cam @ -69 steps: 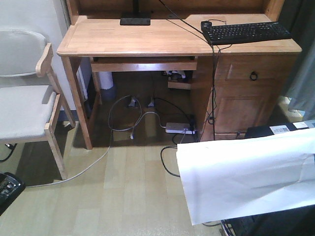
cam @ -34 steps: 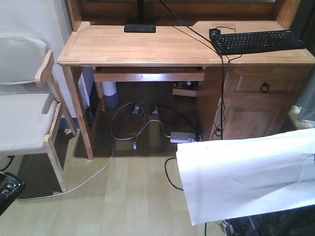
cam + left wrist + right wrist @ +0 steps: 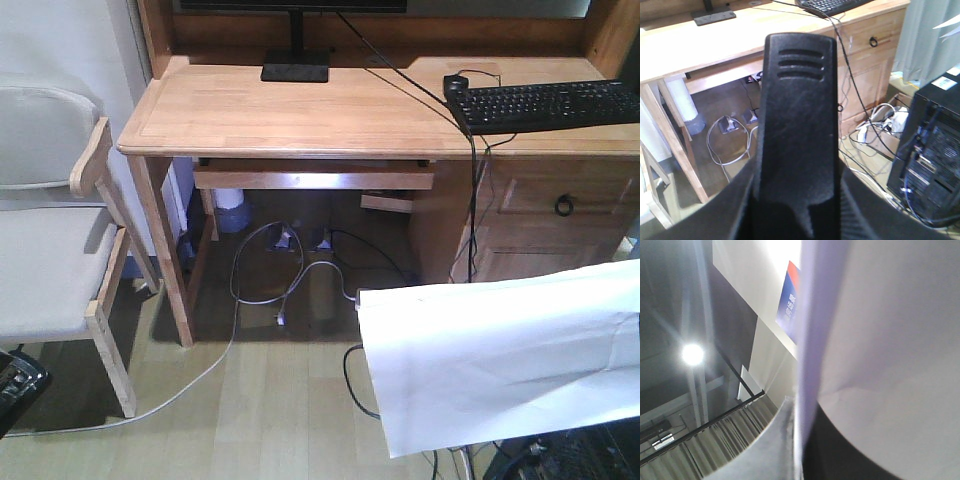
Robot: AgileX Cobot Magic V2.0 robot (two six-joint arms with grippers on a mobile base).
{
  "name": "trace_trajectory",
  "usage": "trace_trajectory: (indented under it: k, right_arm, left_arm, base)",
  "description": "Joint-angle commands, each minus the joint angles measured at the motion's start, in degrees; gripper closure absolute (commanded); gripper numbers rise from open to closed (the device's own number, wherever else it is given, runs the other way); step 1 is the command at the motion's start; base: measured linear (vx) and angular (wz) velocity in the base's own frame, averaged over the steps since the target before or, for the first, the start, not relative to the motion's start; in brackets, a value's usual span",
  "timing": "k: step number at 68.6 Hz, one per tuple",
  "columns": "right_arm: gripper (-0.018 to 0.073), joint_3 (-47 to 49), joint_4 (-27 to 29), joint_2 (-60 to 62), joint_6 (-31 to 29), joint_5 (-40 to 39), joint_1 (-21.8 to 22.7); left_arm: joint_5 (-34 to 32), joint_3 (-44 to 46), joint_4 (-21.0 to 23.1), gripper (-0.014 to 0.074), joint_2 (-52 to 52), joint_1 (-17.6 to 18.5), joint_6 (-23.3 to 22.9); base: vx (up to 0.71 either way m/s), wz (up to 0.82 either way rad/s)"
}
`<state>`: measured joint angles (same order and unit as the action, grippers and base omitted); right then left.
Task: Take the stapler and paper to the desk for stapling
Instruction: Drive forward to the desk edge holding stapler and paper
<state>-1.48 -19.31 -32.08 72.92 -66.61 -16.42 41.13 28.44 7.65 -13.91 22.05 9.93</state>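
The desk [image 3: 300, 110] is a light-wood top with a raised rim, straight ahead in the front view. It also shows in the left wrist view [image 3: 685, 45]. The white paper [image 3: 500, 360] hangs in the air at the lower right, above the floor and short of the desk. My right gripper [image 3: 800, 450] is shut on the paper's edge [image 3: 900, 340], which covers the right half of the right wrist view. My left gripper [image 3: 797, 195] is shut on the black stapler [image 3: 797, 115], which stands up between the fingers [image 3: 735, 210] and hides the middle of the view. Its orange-red end patch is hidden.
A black keyboard [image 3: 550, 105] and mouse [image 3: 457, 82] lie on the desk's right part. A monitor foot [image 3: 295, 70] stands at the back. A wooden chair [image 3: 50, 250] stands left of the desk. Cables [image 3: 280, 280] lie under it. A black computer tower [image 3: 935, 150] stands at the right.
The desk has slid down and right in the front view and looks nearer, so the base has moved toward it. The paper stays held in the same place in the frame.
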Motion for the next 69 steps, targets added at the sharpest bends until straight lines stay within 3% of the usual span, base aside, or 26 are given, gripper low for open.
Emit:
trace_trajectory:
  k: [1,69]
  right_arm:
    - [0.0564,-1.40,0.97,-0.32,-0.82,-5.16,0.05]
    - [0.0564,-1.40,0.97,-0.32,-0.82,-5.16,0.05]
  left_arm:
    - [-6.41,1.68,0.71,0.0603,-0.48,0.14,-0.11]
    - [-6.41,1.68,0.71,0.0603,-0.48,0.14,-0.11]
  base:
    - [0.17,0.03]
    - [0.15,0.01]
